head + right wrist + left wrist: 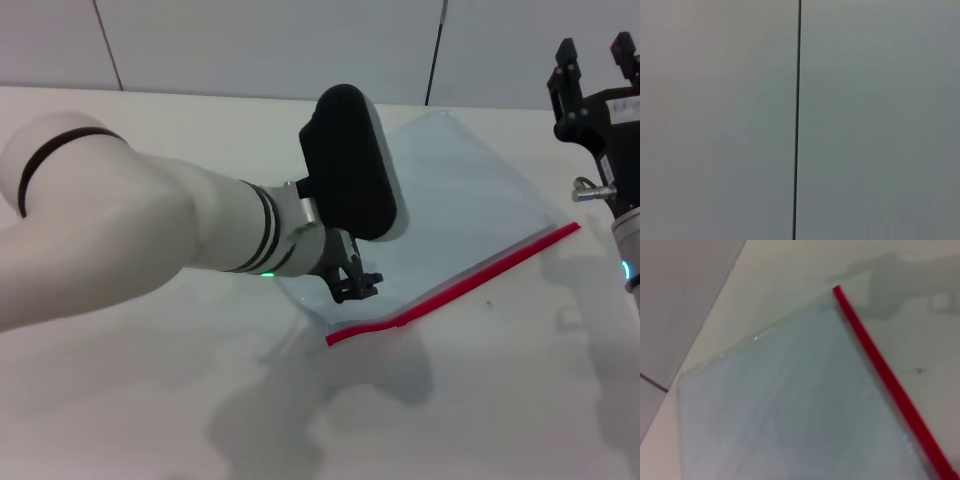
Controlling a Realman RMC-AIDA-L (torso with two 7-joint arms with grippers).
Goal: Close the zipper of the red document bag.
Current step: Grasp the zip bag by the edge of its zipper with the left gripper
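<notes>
The red document bag [480,200] lies flat on the white table, translucent pale blue-grey. Its zipper [470,283], a thin red strip, runs along the edge nearest me, from the near left corner up to the right. My left gripper [355,284] is low over the bag's left end, just behind the zipper's left end. The left wrist view shows the bag [790,410] close up, with the zipper [885,375] running along one side to a corner. My right gripper [595,55] is raised at the far right, pointing forward at the wall, open and holding nothing, clear of the bag.
The white table [150,400] extends around the bag, with a pale panelled wall [250,40] behind it. The right wrist view shows only a wall panel seam [797,120]. My left forearm [150,230] crosses over the table's left half.
</notes>
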